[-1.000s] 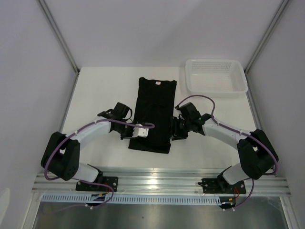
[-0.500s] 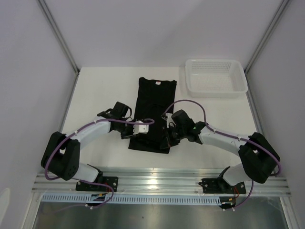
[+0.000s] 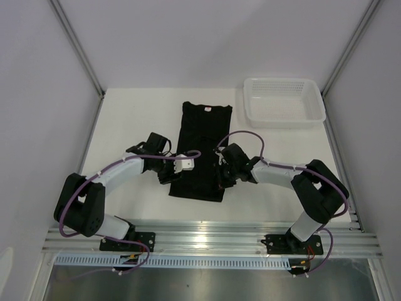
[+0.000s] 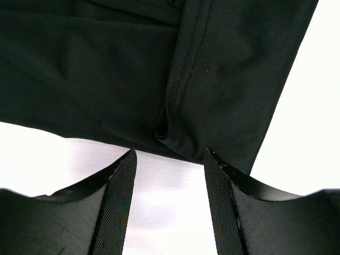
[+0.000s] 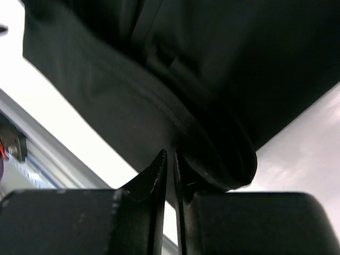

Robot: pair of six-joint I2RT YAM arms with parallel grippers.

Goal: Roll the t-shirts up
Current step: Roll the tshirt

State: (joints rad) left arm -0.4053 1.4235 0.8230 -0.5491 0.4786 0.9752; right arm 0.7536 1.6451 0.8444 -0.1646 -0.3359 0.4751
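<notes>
**One shirt, two tools, one basket: both tools at the near end of the shirt**

Quick count first: one black t-shirt (image 3: 203,141), one white mesh basket (image 3: 284,116), two arms with one tool each, all on one white counter (image 3: 131,119).

The t-shirt lies flat in the middle of the counter as a long narrow strip. It runs from far to near, with its small light neck label at the far end.

The left tool (image 3: 170,174) comes in from the left, low over the near left edge of the shirt. Its wrist view shows the left tool (image 4: 169,175) standing open. The two dark fingers (image 4: 119,202) are clearly apart, with bare white counter between them. The shirt's hem, with a small puckered fold in it, sits just beyond the fingertips and does not touch them.

The right tool (image 3: 219,177) sits over the near right edge of the shirt. Up close, the right tool (image 5: 170,170) is closed down to a thin slit. A thick rolled fold of black cloth bulges right at the tips, pressing against the right-hand finger. Whether any cloth is caught in that slit, I cannot tell.

The basket sits at the far right corner of the counter, well apart from the shirt and from both tools. The shirt is out on the counter, outside the basket.
</notes>
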